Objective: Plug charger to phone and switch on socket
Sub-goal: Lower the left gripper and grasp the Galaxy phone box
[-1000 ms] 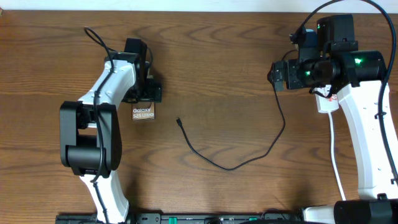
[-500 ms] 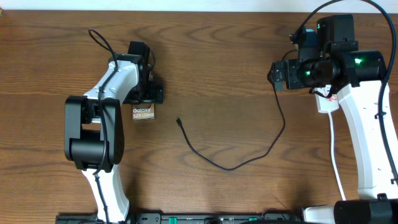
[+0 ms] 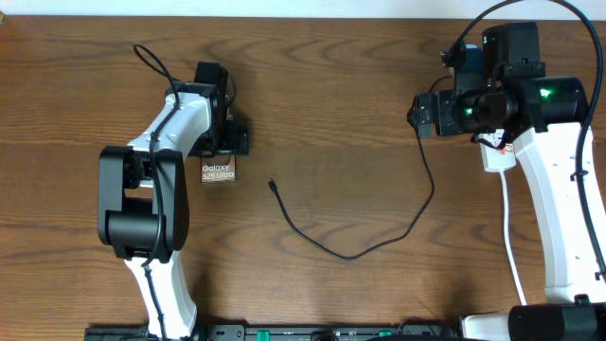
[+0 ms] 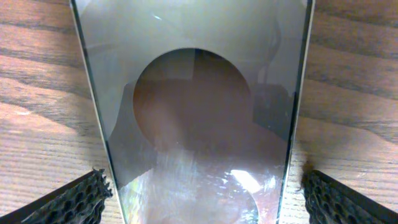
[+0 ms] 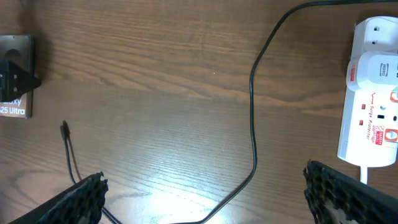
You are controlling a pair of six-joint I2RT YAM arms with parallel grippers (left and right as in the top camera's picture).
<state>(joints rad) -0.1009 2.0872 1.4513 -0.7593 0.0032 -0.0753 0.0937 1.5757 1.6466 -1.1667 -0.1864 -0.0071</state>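
Observation:
The phone (image 3: 218, 171) lies flat on the wooden table, its "Galaxy S25 Ultra" text up. My left gripper (image 3: 224, 142) is over its far end. In the left wrist view the phone (image 4: 199, 81) fills the frame and the open fingers (image 4: 205, 196) straddle its two long edges. The charger (image 3: 355, 254) curves across the table, its plug tip (image 3: 272, 185) free, right of the phone. My right gripper (image 3: 423, 114) is open and empty above the cable (image 5: 252, 112). The socket (image 5: 373, 93) lies at the right, mostly hidden under my right arm in the overhead view.
The socket's thick white cord (image 3: 508, 223) runs toward the front edge beside the right arm. The phone (image 5: 18, 46) and plug tip (image 5: 64, 127) show at the left of the right wrist view. The cable lies between the two arms.
My left arm has shifted slightly to the right, its gripper staying over the phone. The right arm, cable and phone have not moved.

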